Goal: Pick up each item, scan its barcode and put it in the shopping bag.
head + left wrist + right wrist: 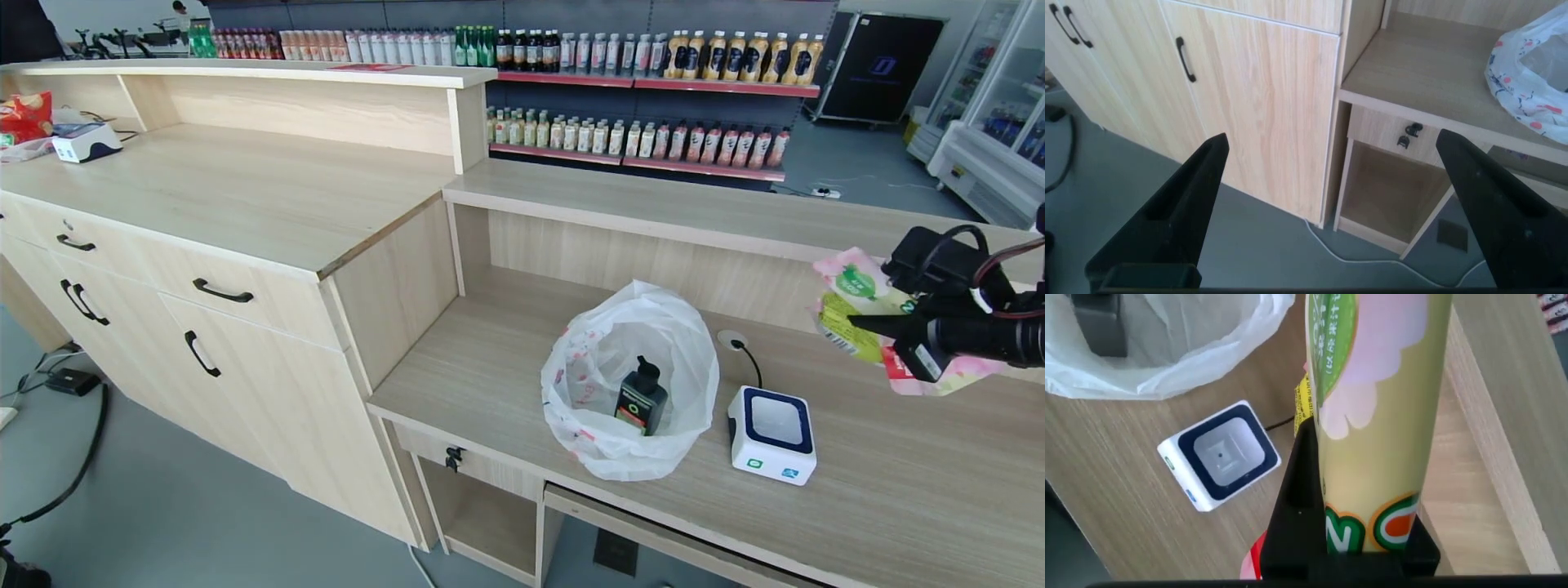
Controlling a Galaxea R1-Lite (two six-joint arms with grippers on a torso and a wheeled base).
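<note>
From the head view, the right end effector [873,327] hangs in the air over the right part of the counter [898,490], with the arm coming in from the right edge. It is clenched on a snack pouch [849,306], which stands clear of the counter, higher than the scanner [771,434] and to its right, well apart from the shopping bag [588,359]. The pouch is pink with a round green label, and a yellow patch with a barcode [834,336] faces left.

The right wrist view brings the pouch [1380,416] close. Its surface is yellow-green and pink with large green and orange letters, and a dark finger [1298,506] presses against its side. Below it the scanner [1219,455] lies on the counter [1118,531], a white box with a dark blue frame around its window, just beside the rim of the bag [1184,343].

The head view looks into the open white bag, where a dark pump bottle [642,396] stands.

The left wrist view gives the left end effector [1327,220]. It is released, its two dark fingers [1167,220] wide apart with nothing between them, over the grey floor [1257,245] in front of the cupboard doors [1257,98]. A corner of the bag [1531,65] is on the counter [1429,57] above a drawer with a lock [1409,135].
</note>
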